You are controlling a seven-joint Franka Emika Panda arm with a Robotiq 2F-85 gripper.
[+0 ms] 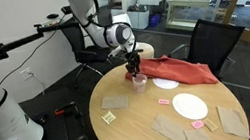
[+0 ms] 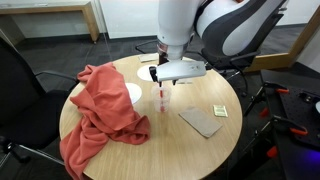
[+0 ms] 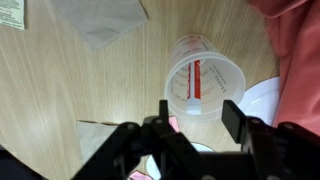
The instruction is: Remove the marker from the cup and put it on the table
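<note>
My pincer (image 3: 198, 122) hangs released above the cup (image 3: 222, 85); I should centre over the marker (image 3: 196, 78) inside it, descending straight.

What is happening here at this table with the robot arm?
A robot arm holds its pincer open just above a clear cup that stands on the round wooden table. The red marker is inside the cup and is not yet gripped. A red cloth lies right beside the cup, and a white plate is on the table too.
</note>
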